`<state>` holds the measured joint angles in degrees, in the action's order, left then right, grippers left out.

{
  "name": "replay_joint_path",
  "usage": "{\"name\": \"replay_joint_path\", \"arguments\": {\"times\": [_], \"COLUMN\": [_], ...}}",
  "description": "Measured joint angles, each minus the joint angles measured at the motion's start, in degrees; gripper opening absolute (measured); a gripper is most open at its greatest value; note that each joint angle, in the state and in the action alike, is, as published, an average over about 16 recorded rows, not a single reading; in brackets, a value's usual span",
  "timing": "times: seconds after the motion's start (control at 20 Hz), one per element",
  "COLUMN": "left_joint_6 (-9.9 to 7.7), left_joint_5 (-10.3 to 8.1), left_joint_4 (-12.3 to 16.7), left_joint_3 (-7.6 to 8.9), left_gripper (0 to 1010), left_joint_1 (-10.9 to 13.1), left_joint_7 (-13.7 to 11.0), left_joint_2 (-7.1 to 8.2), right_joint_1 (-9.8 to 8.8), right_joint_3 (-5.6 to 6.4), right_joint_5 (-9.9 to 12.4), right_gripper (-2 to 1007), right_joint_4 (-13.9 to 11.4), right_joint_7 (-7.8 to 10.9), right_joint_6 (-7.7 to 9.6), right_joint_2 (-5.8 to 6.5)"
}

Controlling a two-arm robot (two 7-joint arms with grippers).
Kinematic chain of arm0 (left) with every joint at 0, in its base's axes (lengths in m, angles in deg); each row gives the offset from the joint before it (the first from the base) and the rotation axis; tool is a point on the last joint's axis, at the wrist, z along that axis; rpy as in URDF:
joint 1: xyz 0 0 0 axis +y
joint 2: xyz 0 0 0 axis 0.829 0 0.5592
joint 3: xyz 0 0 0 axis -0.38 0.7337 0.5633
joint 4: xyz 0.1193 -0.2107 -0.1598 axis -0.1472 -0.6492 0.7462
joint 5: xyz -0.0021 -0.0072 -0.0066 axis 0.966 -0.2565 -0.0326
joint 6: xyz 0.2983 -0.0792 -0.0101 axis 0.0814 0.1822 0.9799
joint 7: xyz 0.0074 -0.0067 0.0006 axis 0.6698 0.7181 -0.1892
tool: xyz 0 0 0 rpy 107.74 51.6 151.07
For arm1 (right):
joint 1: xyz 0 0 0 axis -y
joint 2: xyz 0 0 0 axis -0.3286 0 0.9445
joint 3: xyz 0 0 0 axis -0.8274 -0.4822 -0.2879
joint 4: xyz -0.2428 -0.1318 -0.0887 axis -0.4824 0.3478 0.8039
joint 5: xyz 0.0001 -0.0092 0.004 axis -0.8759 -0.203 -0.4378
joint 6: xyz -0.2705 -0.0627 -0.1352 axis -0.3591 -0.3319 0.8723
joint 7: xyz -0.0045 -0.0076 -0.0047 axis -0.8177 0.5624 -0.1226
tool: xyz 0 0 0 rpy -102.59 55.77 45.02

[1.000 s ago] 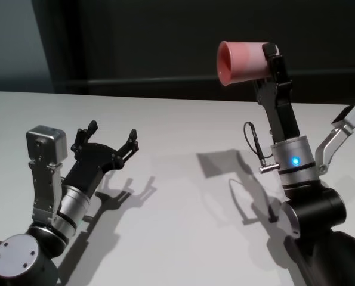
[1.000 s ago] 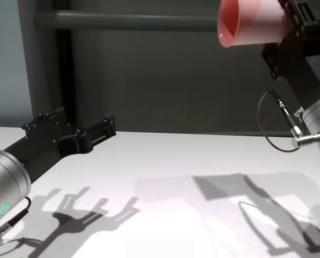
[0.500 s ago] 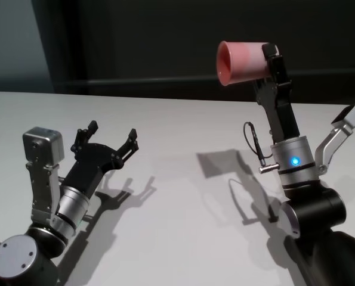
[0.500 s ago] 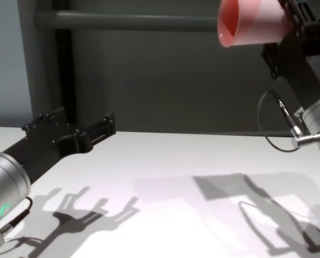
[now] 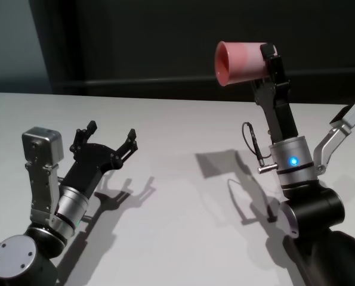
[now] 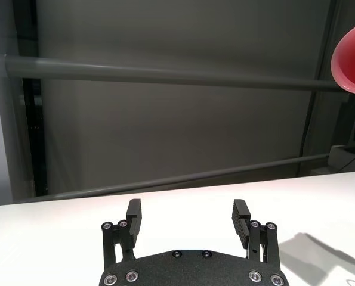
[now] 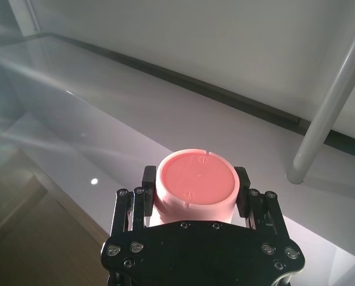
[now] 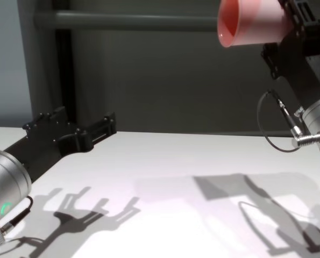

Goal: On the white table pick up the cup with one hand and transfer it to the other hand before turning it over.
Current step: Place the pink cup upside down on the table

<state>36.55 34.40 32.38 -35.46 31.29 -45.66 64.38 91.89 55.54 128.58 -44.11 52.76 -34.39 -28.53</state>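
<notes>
High above table, right gripper (image 5: 271,55) clamps cup (image 5: 240,62).

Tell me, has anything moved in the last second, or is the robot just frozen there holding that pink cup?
Almost nothing moved. The left gripper stayed still, its fingers open low over the table. The right gripper kept the cup where it was. All is as before: the right gripper still holds the cup high on its side, mouth towards the left arm. Nothing was grabbed or let go.
</notes>
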Motion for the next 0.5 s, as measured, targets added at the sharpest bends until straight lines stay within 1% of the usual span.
{"name": "replay_joint_path", "arguments": {"times": [0.15, 0.25, 0.35, 0.5], "left_joint_6": [-0.06, -0.10, -0.13, -0.16], "left_joint_5": [0.04, 0.06, 0.09, 0.11], "left_joint_4": [0.0, 0.1, 0.1, 0.1], "left_joint_3": [-0.04, -0.06, -0.08, -0.10], "left_gripper": [1001, 1001, 1001, 1001], "left_joint_1": [0.0, 0.0, 0.0, 0.0], "left_joint_7": [0.1, 0.1, 0.1, 0.1], "left_joint_2": [0.03, 0.04, 0.05, 0.07], "right_joint_1": [-0.17, -0.29, -0.39, -0.51], "right_joint_3": [-0.15, -0.39, -0.75, -1.49], "right_joint_5": [-0.1, -0.3, -0.8, -2.1], "right_gripper": [748, 748, 748, 748], "right_joint_4": [-0.5, -1.2, -2.1, -3.6], "right_joint_7": [-0.05, -0.28, -0.63, -1.34], "right_joint_6": [-0.14, -0.28, -0.50, -1.08], "right_joint_2": [0.51, 1.19, 2.16, 4.00]}}
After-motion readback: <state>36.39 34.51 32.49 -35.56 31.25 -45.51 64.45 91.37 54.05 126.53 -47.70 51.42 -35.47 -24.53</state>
